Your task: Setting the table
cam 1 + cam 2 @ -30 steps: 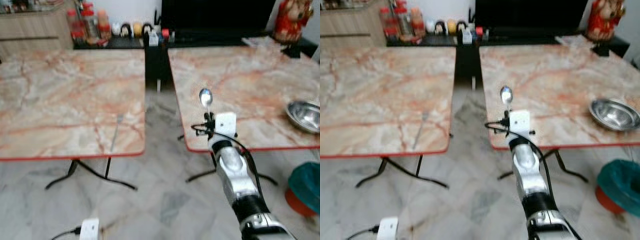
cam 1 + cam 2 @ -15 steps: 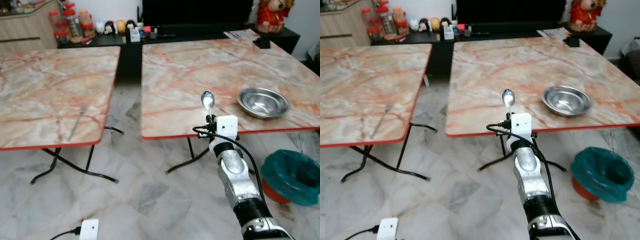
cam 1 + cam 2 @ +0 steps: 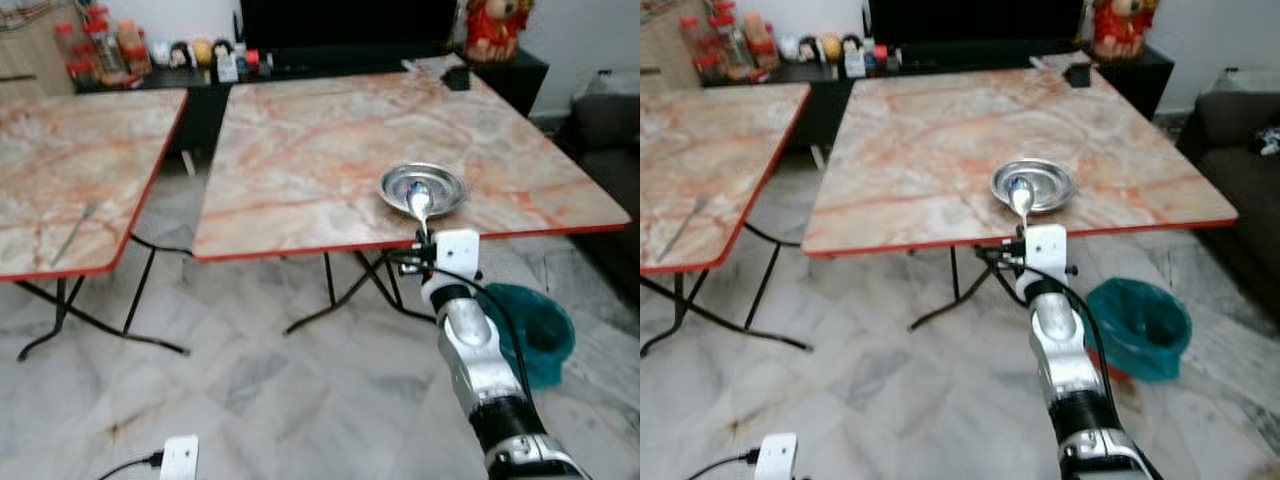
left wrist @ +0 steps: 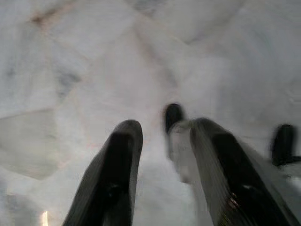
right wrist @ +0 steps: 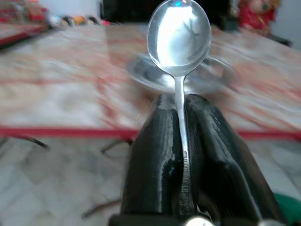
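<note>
On the left tabletop (image 3: 60, 150) I see a fork (image 3: 72, 224) lying flat. My left gripper (image 4: 160, 136) hangs over the floor, fingers parted, holding nothing. My right gripper (image 5: 181, 106) is clamped on a spoon (image 5: 178, 35), held upright before the bowl (image 3: 422, 187) on the right tabletop (image 3: 330, 140). A teal bin (image 3: 1137, 328) stands on the floor.
</note>
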Robot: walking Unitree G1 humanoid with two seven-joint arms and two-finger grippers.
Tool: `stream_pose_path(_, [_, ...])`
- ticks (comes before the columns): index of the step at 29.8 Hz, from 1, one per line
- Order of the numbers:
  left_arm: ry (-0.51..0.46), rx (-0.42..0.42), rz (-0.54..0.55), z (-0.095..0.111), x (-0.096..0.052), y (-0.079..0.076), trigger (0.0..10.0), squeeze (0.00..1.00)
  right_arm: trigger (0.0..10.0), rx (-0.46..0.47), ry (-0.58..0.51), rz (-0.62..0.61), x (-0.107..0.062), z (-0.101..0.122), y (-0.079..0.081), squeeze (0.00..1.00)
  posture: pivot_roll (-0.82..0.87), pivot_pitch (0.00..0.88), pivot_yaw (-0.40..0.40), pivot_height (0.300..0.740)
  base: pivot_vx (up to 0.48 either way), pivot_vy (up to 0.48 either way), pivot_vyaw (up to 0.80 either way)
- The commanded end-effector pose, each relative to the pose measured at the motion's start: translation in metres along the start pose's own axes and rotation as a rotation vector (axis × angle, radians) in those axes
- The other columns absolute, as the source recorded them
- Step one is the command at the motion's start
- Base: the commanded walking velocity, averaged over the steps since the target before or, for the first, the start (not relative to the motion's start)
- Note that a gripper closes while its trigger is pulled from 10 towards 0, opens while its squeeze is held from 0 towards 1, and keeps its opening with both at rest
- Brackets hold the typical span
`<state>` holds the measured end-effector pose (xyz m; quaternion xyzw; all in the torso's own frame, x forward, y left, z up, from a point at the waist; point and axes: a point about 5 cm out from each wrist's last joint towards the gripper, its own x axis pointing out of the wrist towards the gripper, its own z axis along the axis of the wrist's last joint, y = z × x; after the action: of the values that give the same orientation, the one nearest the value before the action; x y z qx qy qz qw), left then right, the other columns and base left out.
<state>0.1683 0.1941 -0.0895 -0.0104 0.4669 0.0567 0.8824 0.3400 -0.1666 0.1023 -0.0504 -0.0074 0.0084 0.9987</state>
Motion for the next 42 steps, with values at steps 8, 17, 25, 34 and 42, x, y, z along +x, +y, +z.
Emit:
stream_pose_path(8, [-0.011,-0.029,-0.003,0.0010,-0.0001,0.0022,10.0,0.00,10.0,0.010,-0.026,-0.004,0.0047,0.0089,0.0024,0.00,-0.03,0.008,0.054,0.740,0.085,0.000,0.00])
stream_pose_path(17, [-0.009,-0.019,-0.007,0.0009,-0.0001,0.0021,10.0,0.00,10.0,0.018,-0.029,-0.004,0.0041,0.0087,0.0037,0.00,-0.04,0.007,0.056,0.740,0.447,0.000,0.00])
stream_pose_path(25, [-0.008,-0.025,-0.013,0.0009,-0.0001,0.0014,10.0,0.00,10.0,0.024,-0.033,0.002,0.0045,0.0095,0.0054,0.00,-0.03,0.005,0.051,0.740,0.480,0.000,0.00])
stream_pose_path(34, [-0.007,-0.024,-0.018,0.0004,-0.0001,0.0001,10.0,0.00,10.0,0.024,-0.033,-0.001,0.0045,0.0093,0.0048,0.00,-0.03,0.006,0.058,0.740,0.480,0.000,0.00])
stream_pose_path(42, [-0.013,-0.028,-0.019,0.0024,0.0002,0.0008,10.0,0.00,10.0,0.026,-0.029,-0.001,0.0036,0.0079,0.0049,0.00,-0.04,0.004,0.058,0.740,0.480,0.000,0.00])
